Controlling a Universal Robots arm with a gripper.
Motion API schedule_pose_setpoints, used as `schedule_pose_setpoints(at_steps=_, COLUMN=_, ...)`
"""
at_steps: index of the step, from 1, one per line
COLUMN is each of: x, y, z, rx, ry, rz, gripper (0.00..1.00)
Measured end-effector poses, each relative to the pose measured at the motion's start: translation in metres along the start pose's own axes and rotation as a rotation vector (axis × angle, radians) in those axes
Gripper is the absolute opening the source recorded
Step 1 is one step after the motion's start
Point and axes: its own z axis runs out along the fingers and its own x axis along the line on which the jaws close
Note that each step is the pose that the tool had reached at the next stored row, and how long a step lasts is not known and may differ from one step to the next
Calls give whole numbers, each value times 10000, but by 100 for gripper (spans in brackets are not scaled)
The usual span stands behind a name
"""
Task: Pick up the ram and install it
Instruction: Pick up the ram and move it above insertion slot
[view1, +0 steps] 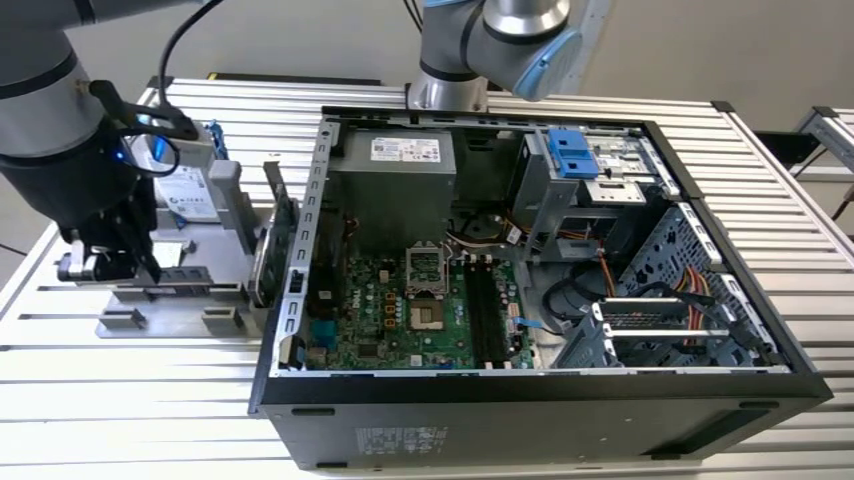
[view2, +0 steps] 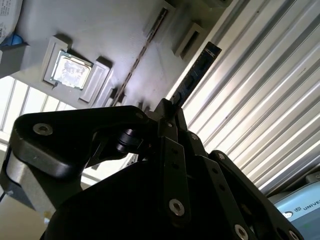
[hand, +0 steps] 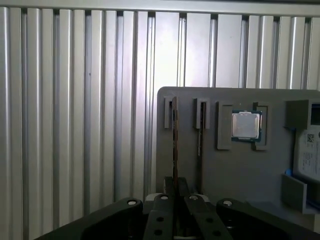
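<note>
Ribbed aluminium slats form the surface (view1: 107, 400), and on it sit one open computer case (view1: 534, 250) and one grey holder (view1: 160, 300), the holder toward the exterior view's left. The exterior view takes in the whole layout. The arm reaches down over the holder's outer end, with the claw (view1: 114, 268) above the slots. One hard drive (view1: 187, 195) with blue rails stands further back in the holder, and one green expansion card (view1: 274, 240) stands on edge just beside the case wall.

Both wrist views bring the holder in close. In the first wrist view, one thin board stands on edge in its slot, another is held in the claw clear of its empty slot, one processor chip (hand: 246, 125) lies in its recess beside them, and the hard drive (hand: 307, 155) sits past that. The claw (hand: 175, 181) has its two fingers drawn in tight against either face of the ram (hand: 174, 135), while the second board (hand: 201, 130) stands apart from them.

The second wrist view looks along the dark flat side of the ram (view2: 200, 70), which runs out from the pinched fingertips of the claw (view2: 170, 107). Its lower edge is clear of the slot.
</note>
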Motion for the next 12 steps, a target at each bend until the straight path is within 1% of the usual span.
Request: schedule_pose_setpoints(at_steps=12, x=0, y=1, z=-85, rx=1, ry=-1, rz=1, gripper=0)
